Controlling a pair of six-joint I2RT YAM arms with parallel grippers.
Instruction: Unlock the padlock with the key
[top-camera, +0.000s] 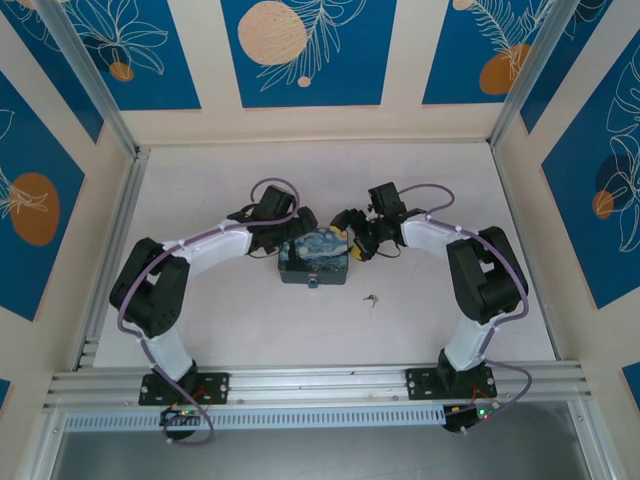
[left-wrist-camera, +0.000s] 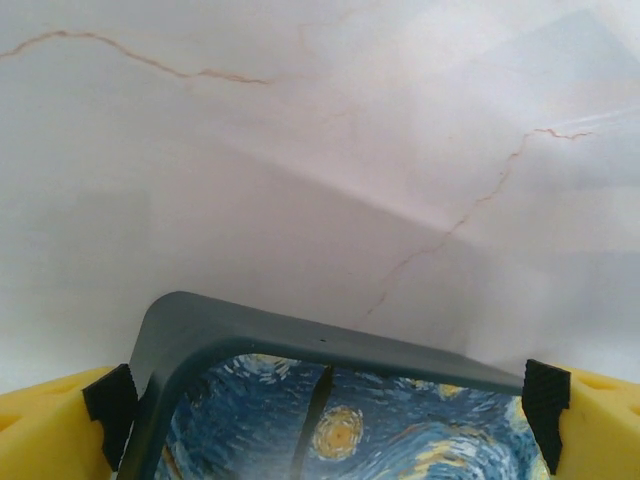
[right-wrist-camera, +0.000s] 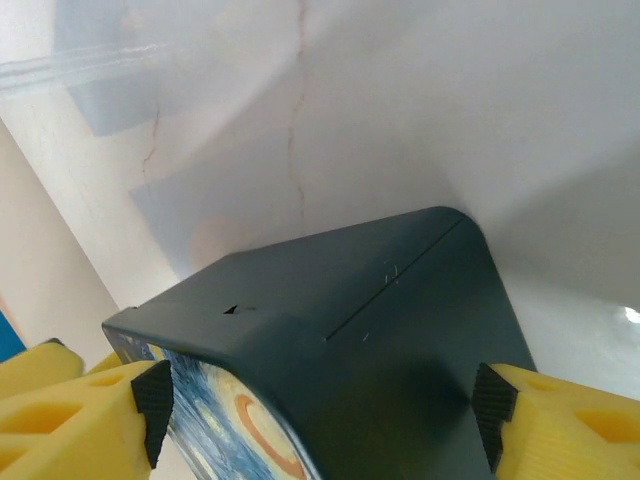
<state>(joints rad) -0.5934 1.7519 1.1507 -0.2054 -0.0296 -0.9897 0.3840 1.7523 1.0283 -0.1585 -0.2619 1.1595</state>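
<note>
the top external camera hangs high above and behind the left arm (top-camera: 160, 290) and right arm (top-camera: 485, 280), tilted down over the whole white table (top-camera: 430, 180) from far off, with the starry night tin (top-camera: 315, 258) mid-frame. the left wrist camera sits just behind the left gripper (left-wrist-camera: 328, 400), very near the tin's painted lid, facing out across the table. the right wrist camera, behind the right gripper (right-wrist-camera: 320, 400), faces the tin's dark side as closely. all three share the tin and table.

Tin (top-camera: 314, 258) — smooth painted metal, table (top-camera: 300, 330) glossy, veined, key (top-camera: 372, 298) — silvery metal
</note>
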